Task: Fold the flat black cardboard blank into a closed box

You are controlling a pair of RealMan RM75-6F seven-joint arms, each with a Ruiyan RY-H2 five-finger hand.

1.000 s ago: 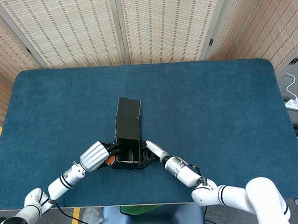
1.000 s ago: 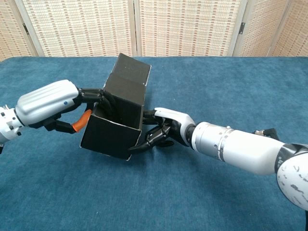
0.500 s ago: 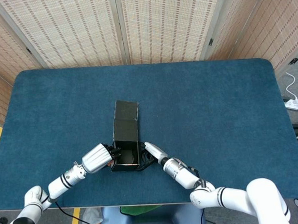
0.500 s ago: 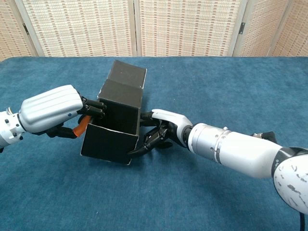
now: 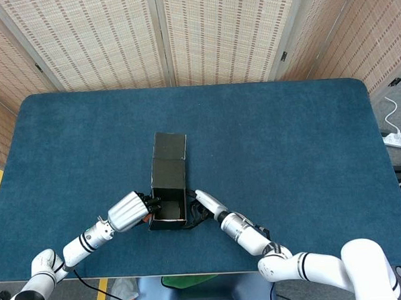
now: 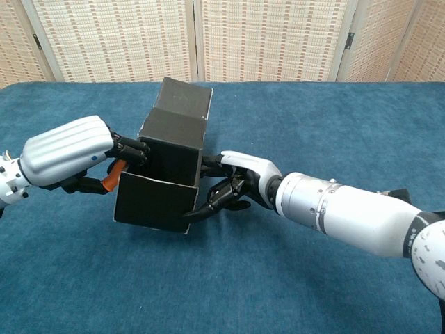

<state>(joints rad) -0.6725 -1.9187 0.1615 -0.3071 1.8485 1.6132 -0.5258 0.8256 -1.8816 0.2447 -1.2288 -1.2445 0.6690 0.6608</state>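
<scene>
The black cardboard box (image 5: 169,185) (image 6: 167,163) lies partly folded near the table's front, its open end facing me and a flap standing at its far end. My left hand (image 5: 130,211) (image 6: 69,149) holds the box's left wall, with fingers hooked over the edge into the opening. My right hand (image 5: 207,205) (image 6: 240,184) grips the right wall, its fingers (image 6: 208,207) pressing the lower right corner. The front flap (image 6: 151,203) stands upright below the opening.
The blue cloth table (image 5: 288,152) spreads wide on all sides of the box. Woven folding screens (image 5: 181,30) stand behind the far edge. A power strip (image 5: 398,139) lies on the floor to the right.
The box has swung from a slight slant to lie straight and shifted a little nearer. Both hands kept their hold and moved with it.
</scene>
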